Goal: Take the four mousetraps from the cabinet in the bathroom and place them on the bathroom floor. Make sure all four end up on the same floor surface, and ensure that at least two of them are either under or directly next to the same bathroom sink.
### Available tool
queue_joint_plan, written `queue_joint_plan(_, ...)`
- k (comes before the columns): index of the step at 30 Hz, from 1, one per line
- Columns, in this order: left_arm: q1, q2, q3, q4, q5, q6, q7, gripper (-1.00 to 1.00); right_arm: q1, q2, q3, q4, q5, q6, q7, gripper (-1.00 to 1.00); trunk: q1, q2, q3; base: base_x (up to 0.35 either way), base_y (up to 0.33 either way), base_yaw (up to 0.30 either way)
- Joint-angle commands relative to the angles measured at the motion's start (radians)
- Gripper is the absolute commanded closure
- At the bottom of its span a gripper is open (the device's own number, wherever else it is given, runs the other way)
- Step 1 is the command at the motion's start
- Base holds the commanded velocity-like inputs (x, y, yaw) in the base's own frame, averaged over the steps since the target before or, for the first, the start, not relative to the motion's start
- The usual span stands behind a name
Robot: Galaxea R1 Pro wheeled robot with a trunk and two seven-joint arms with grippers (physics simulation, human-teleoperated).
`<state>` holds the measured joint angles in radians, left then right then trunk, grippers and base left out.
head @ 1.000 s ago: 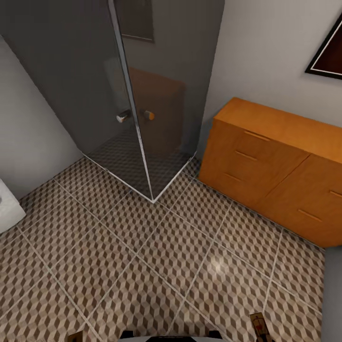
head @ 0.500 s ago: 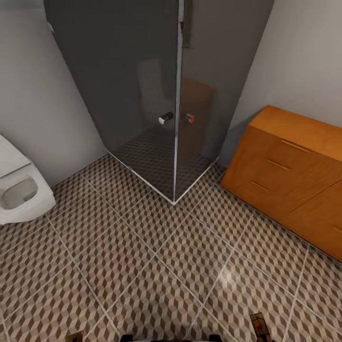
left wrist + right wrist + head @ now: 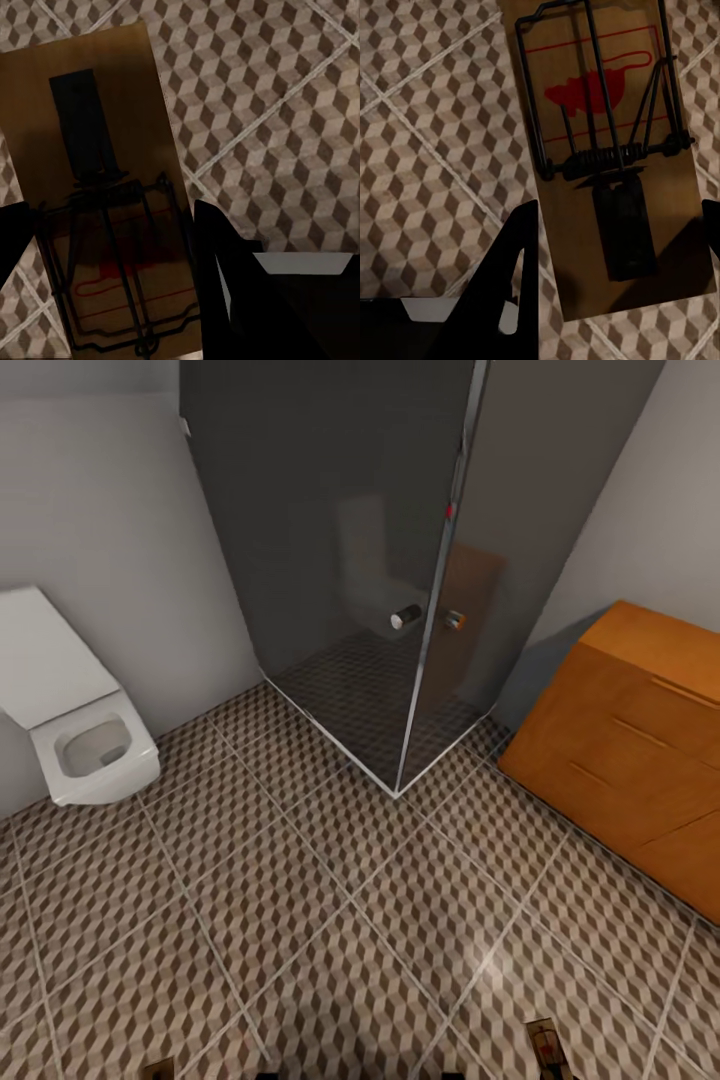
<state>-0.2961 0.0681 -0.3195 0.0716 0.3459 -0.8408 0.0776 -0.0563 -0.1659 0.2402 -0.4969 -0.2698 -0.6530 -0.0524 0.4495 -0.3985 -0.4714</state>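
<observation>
My left gripper is shut on a mousetrap, a brown board with black wire parts held over the cube-pattern bathroom floor. My right gripper is shut on a second mousetrap printed with a red mouse shape. In the head view, the right-hand mousetrap and a corner of the left-hand one peek in at the near edge. The orange-brown cabinet stands against the wall at the right, drawers closed. The sink is out of view.
A dark glass shower enclosure with a round chrome knob fills the corner ahead. A white wall-hung toilet sits at the left. Open tiled floor lies between me and both.
The head view has swung left: the toilet has come fully into view and the cabinet has slid toward the right edge. Both mousetraps keep their places at the near edge.
</observation>
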Motion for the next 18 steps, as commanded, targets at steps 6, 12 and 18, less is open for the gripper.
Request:
queue_joint_plan(6,-0.002,-0.001,-0.009,0.004,-0.004,-0.004,0.008,1.00,0.000,-0.001,0.008,0.000,-0.009,-0.004,-0.003,1.00,0.001,-0.002,0.006,0.000,0.001,0.222)
queue_joint_plan(12,-0.002,-0.001,-0.009,0.004,-0.004,-0.004,0.008,1.00,0.000,-0.001,0.009,0.000,-0.009,-0.004,-0.003,1.00,0.001,-0.002,0.013,0.000,0.000,0.222)
queue_joint_plan(18,-0.002,-0.001,-0.009,0.004,-0.004,-0.004,0.008,1.00,0.000,-0.001,0.009,0.000,-0.009,-0.005,-0.003,1.00,0.001,-0.002,0.021,0.000,0.000,0.222)
